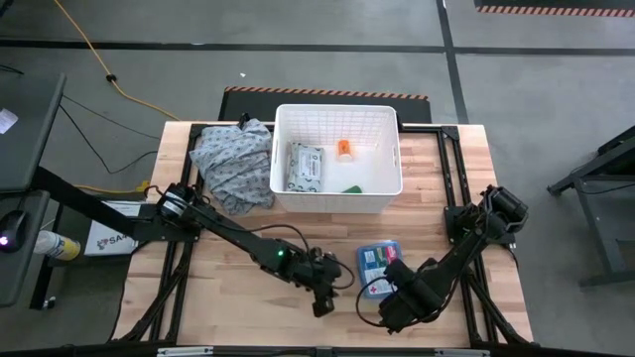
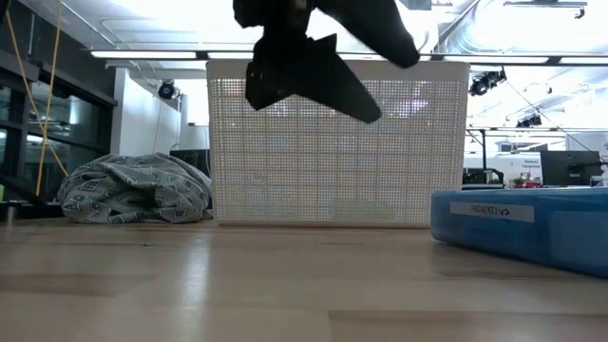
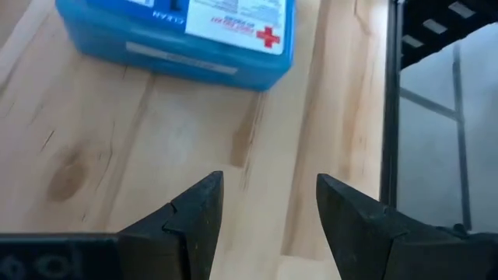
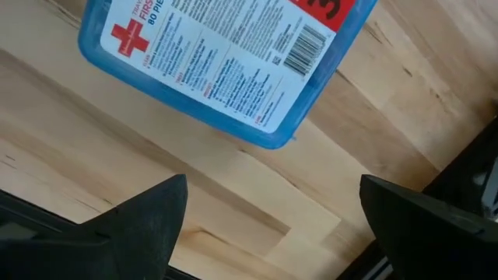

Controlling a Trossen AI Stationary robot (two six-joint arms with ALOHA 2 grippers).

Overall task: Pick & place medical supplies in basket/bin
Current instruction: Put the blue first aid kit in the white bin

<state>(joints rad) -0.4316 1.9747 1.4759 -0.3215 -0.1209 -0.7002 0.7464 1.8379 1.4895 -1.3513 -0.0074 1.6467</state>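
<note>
While both fingers gape, blue box (image 1: 378,266) lies near table's (image 1: 228,297) front edge.

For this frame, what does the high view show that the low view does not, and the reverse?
Only the high view looks into the large white grid-walled plastic basket: a grey-white flat wipes pack, an orange white-capped bottle and a green tube lie inside. It also shows the open right gripper, beside the blue box. Only the low view shows the room's ceiling lights behind. Both show the basket, the blue box and the grey patterned cloth heap.
</note>
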